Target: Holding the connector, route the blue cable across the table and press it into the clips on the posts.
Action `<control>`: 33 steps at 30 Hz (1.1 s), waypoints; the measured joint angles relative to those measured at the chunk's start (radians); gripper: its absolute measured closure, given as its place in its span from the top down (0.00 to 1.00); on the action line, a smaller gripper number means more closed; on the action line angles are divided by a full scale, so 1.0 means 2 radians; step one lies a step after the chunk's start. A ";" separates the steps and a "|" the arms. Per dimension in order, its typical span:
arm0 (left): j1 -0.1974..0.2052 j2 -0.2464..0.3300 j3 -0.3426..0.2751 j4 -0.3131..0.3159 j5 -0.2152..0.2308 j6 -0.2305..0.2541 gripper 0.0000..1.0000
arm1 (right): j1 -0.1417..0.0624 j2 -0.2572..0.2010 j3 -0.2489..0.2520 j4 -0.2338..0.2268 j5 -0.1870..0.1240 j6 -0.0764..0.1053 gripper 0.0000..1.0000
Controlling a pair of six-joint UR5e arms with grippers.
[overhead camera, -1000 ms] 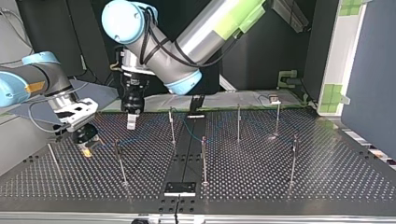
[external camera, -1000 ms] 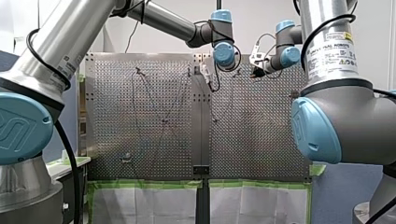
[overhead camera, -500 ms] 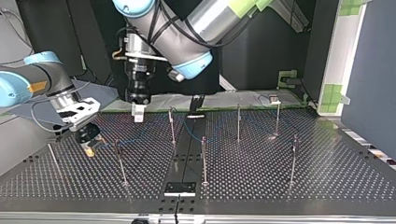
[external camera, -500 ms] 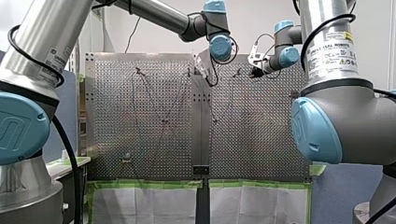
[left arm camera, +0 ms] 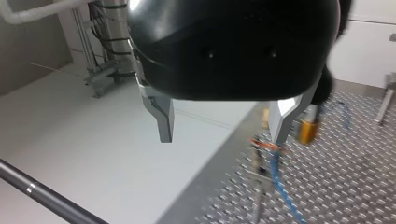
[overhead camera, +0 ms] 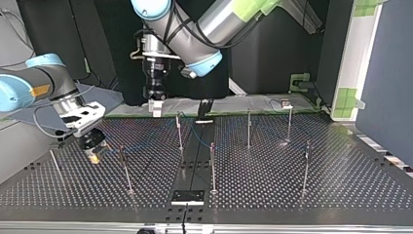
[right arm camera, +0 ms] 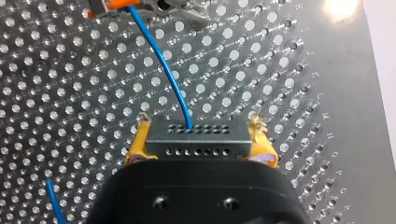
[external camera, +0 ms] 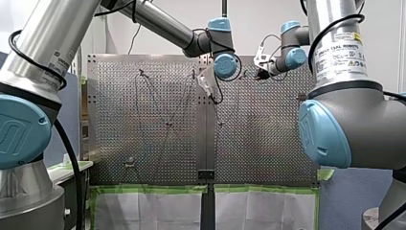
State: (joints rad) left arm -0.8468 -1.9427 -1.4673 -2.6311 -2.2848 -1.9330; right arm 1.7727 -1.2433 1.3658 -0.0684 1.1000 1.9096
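In the right wrist view my right gripper (right arm camera: 200, 133) is shut, its yellow pads (right arm camera: 139, 142) pressing both ends of the dark grey connector (right arm camera: 196, 145). The blue cable (right arm camera: 161, 60) runs from the connector to an orange clip (right arm camera: 114, 4) on a post ahead. In the top view this gripper (overhead camera: 93, 155) hangs low over the plate at the left, beside a post (overhead camera: 125, 170). My left gripper (left arm camera: 222, 135) is open and holds nothing, with its metal fingers (left arm camera: 163, 123) wide apart. It hovers over the plate's far edge (overhead camera: 156, 107).
Several thin upright posts stand across the perforated plate (overhead camera: 272, 180), among them ones at the middle (overhead camera: 212, 165) and at the right (overhead camera: 306, 165). A thin blue cable (overhead camera: 197, 132) runs between the far posts. A dark strip (overhead camera: 187, 195) divides the plate's halves.
My left arm has lifted and swung towards the top view's right along the far edge, its gripper still open. My right gripper with the connector has barely moved.
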 joint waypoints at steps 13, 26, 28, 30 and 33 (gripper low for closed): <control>-0.003 -0.054 -0.055 0.055 -0.010 -0.015 1.00 | 0.002 0.001 0.000 0.000 0.001 -0.002 0.00; -0.004 -0.087 -0.116 0.116 -0.010 -0.006 1.00 | 0.003 0.002 0.000 0.001 0.001 -0.005 0.00; -0.004 -0.087 -0.124 0.124 -0.010 -0.003 1.00 | 0.004 0.002 0.000 0.001 0.001 -0.005 0.00; -0.003 -0.087 -0.131 0.131 -0.010 -0.001 1.00 | 0.005 0.002 0.000 0.001 0.001 -0.005 0.00; 0.001 -0.087 -0.143 0.143 -0.010 0.004 1.00 | 0.007 0.002 0.000 0.001 0.001 -0.005 0.00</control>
State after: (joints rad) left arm -0.8450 -2.1166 -1.7541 -2.3443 -2.3057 -1.9259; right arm 1.7872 -1.2390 1.3660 -0.0661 1.1019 1.8989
